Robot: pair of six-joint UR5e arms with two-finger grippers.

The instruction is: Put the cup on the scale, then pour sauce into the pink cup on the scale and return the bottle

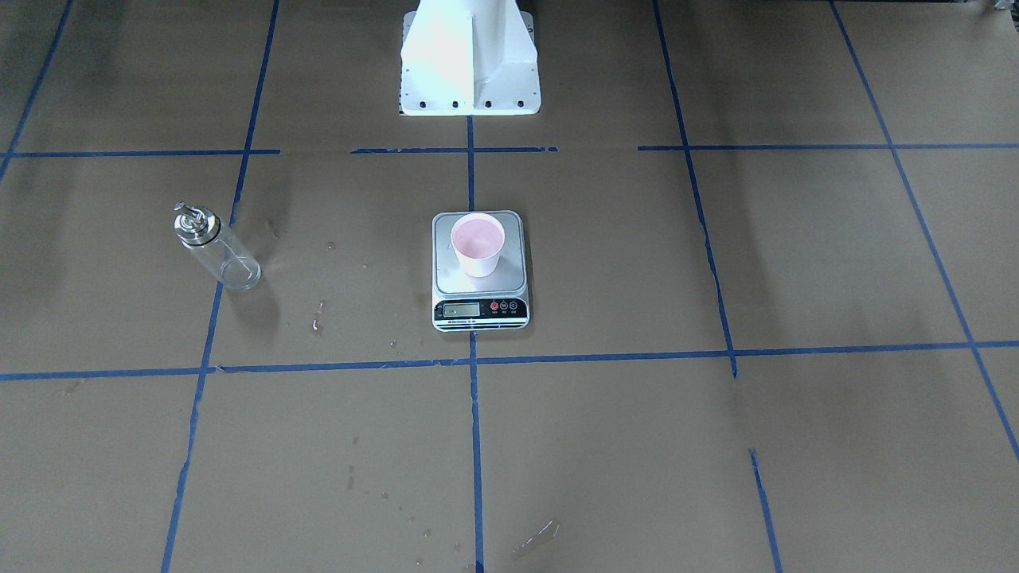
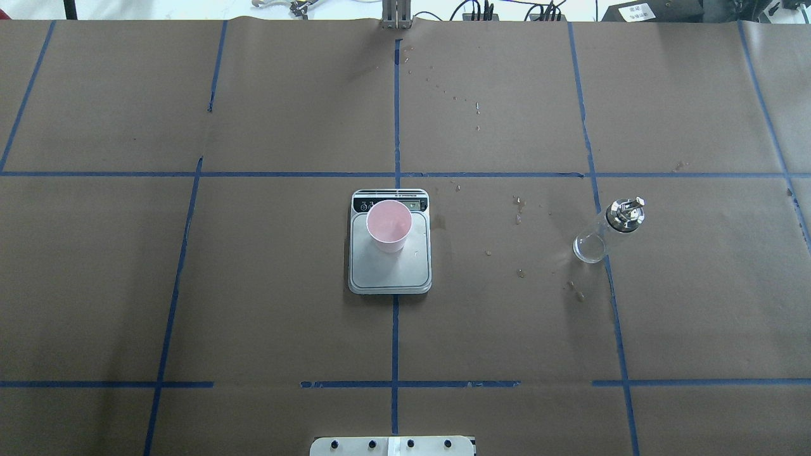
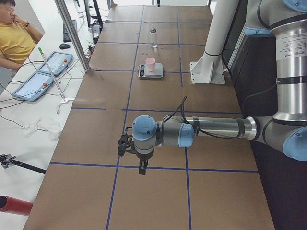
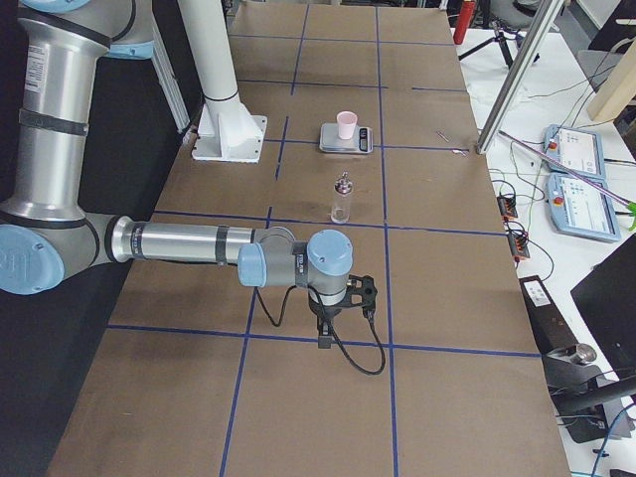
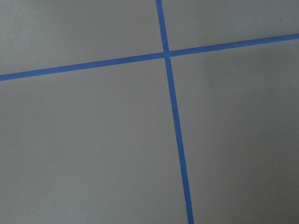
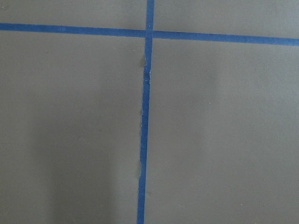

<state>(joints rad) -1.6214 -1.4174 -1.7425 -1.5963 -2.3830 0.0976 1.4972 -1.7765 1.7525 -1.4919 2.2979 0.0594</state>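
The pale pink cup (image 1: 478,245) stands upright on the steel plate of the scale (image 1: 480,311) at the table's middle; both also show in the overhead view, the cup (image 2: 389,225) on the scale (image 2: 389,276). The clear glass bottle (image 2: 604,232) with its silver cap stands upright on the paper toward the robot's right, apart from the scale. The sauce cannot be made out. My left gripper (image 3: 142,168) and right gripper (image 4: 323,338) hang over the table's ends, far from the things. They show only in the side views, so I cannot tell whether they are open or shut.
Brown paper with a blue tape grid covers the table. Small wet spots (image 2: 519,204) lie between scale and bottle. The robot's white base (image 1: 470,76) stands behind the scale. A seated person (image 3: 14,40) and tablets (image 3: 36,79) are beside the table.
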